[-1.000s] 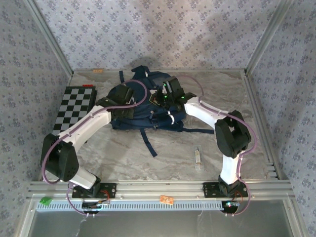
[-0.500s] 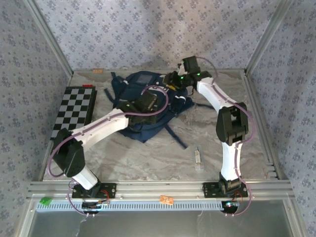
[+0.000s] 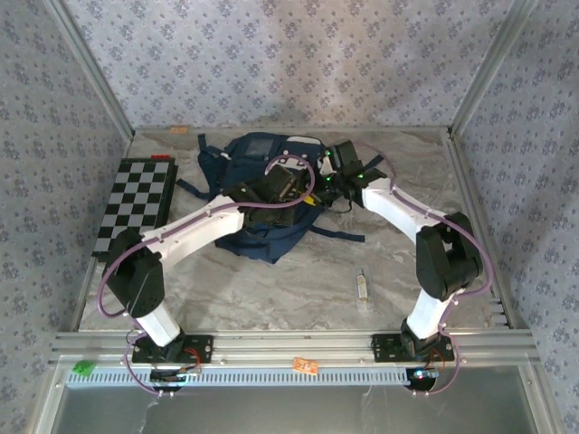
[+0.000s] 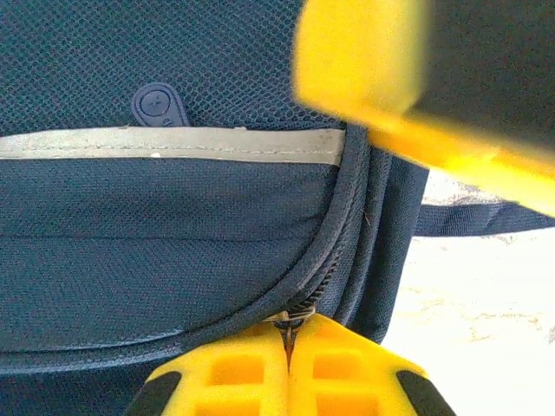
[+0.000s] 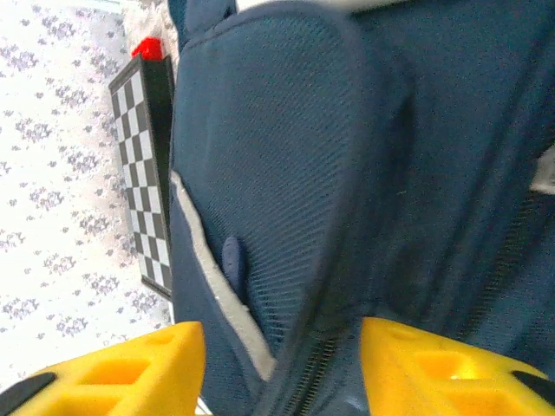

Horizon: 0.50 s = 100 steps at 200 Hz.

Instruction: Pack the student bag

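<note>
The student bag (image 3: 226, 167), navy blue, lies at the back middle of the table with its straps spread out. My left gripper (image 3: 306, 197) rests on the bag's right part. In the left wrist view it (image 4: 290, 347) is shut on the metal zipper pull (image 4: 293, 319) at the curved seam of the bag (image 4: 173, 217). My right gripper (image 3: 326, 183) meets the bag from the right. In its own view it (image 5: 282, 373) stands open, yellow fingers (image 5: 130, 368) astride the bag's (image 5: 286, 130) zip seam. One right finger (image 4: 364, 69) shows blurred above the left jaws.
A folded black-and-white chessboard (image 3: 136, 199) lies at the left, also beside the bag in the right wrist view (image 5: 143, 173). A small clear item (image 3: 362, 286) lies on the marble top in front of the right arm. Patterned walls and metal rails enclose the table.
The bag has been turned and shifted a little toward the front. My left arm reached further right across it. My right gripper swung to the back, returned to the bag's right side and opened.
</note>
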Each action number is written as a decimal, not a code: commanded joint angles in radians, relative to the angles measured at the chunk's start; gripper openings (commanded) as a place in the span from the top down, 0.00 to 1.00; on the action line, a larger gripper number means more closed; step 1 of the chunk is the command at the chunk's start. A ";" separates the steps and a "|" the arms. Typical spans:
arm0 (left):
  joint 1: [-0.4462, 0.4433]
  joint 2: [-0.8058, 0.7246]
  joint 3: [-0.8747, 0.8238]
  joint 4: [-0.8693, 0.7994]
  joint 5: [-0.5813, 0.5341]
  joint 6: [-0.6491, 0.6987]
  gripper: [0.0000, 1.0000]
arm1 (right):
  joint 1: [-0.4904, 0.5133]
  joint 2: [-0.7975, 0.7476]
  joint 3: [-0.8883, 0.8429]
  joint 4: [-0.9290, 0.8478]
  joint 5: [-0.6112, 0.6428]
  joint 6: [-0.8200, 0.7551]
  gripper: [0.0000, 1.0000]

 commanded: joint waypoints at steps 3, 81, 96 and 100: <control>0.006 0.009 0.013 0.021 0.025 0.000 1.00 | -0.001 0.047 -0.002 0.122 -0.004 0.102 0.60; 0.026 -0.081 -0.123 -0.042 0.019 0.037 1.00 | -0.049 0.072 0.075 -0.085 0.006 -0.112 1.00; 0.051 -0.128 -0.194 -0.044 0.005 0.037 1.00 | -0.072 0.075 0.089 -0.132 -0.002 -0.168 1.00; 0.060 -0.141 -0.216 -0.042 0.005 0.038 1.00 | -0.077 0.076 0.094 -0.148 0.001 -0.180 1.00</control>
